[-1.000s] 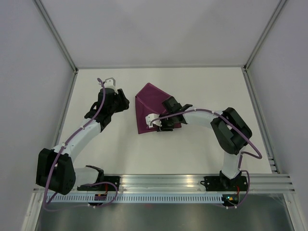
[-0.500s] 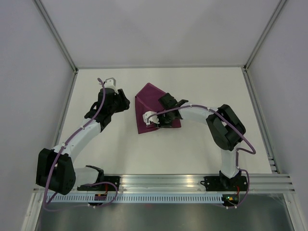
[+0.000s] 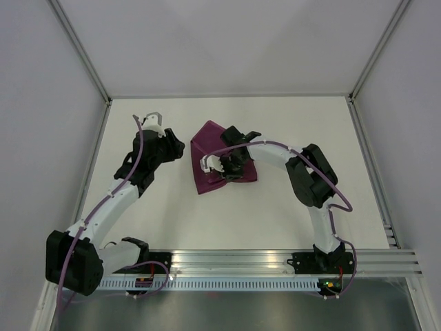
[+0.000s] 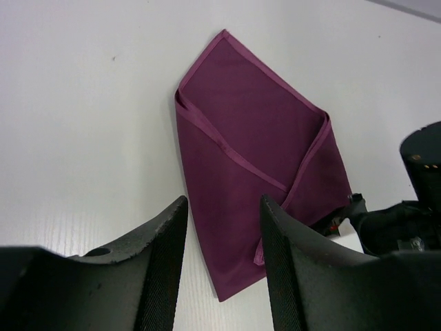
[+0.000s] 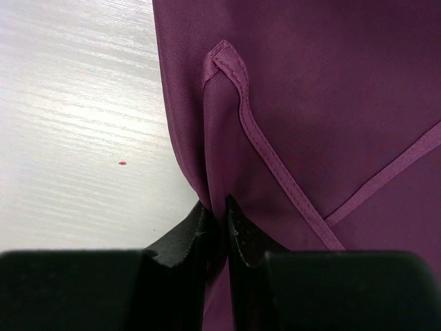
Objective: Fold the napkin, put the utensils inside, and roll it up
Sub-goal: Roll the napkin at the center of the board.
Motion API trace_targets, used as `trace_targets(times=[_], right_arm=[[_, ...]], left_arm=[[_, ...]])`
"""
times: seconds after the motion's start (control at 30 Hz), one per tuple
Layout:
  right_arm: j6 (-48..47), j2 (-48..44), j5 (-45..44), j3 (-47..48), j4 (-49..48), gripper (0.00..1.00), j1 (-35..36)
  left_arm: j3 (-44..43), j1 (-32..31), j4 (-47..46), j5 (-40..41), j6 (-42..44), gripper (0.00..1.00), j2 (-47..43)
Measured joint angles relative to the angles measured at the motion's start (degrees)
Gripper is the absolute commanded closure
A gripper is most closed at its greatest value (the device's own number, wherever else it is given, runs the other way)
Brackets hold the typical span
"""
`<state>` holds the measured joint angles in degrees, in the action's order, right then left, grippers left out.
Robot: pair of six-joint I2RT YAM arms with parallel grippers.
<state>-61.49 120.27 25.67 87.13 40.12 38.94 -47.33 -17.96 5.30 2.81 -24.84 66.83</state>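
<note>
White table; right pincer pinching napkin edge.

The napkin is deep magenta-purple cloth with a stitched hem, folded into a pointed, kite-like shape (flaps overlapping, hems crossing on the diagonal). It lies mostly flat on the white desk, toward the far side, one tip pointing at the far edge. Beside a looped-over corner, a bunched edge is pinched in the right end effector.
</note>
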Motion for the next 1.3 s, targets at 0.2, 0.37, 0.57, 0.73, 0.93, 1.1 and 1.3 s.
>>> trace_targets(times=[0.2, 0.37, 0.57, 0.73, 0.93, 1.1, 1.3], right_arm=[[-0.5, 4.3, 3.5, 6.9, 8.0, 0.82, -1.3], [-0.9, 6.9, 6.0, 10.9, 13.6, 0.82, -2.2], [-0.9, 10.6, 9.2, 16.2, 21.2, 0.83, -3.7], [-0.7, 12.7, 11.7, 18.7, 26.1, 0.83, -4.7], [0.3, 14.2, 12.9, 20.0, 30.3, 0.83, -5.1], [1.3, 15.6, 13.7, 21.5, 32.9, 0.84, -5.4], [2.2, 16.6, 14.4, 22.2, 34.9, 0.84, -5.7]], left_arm=[[5.2, 0.0, -3.6, -0.3, 0.4, 0.5, -6.5], [10.3, -0.8, -7.1, -0.5, 0.9, 0.52, -11.0], [14.2, -5.9, -11.5, 0.2, 3.4, 0.55, -14.5], [19.6, -12.1, -16.9, 0.9, 7.7, 0.59, -18.4], [22.3, -21.1, -20.4, 4.9, 13.6, 0.58, -18.8], [23.3, -27.6, -22.0, 8.1, 17.6, 0.53, -16.3], [19.0, -34.4, -19.7, 10.4, 23.3, 0.43, -3.3]])
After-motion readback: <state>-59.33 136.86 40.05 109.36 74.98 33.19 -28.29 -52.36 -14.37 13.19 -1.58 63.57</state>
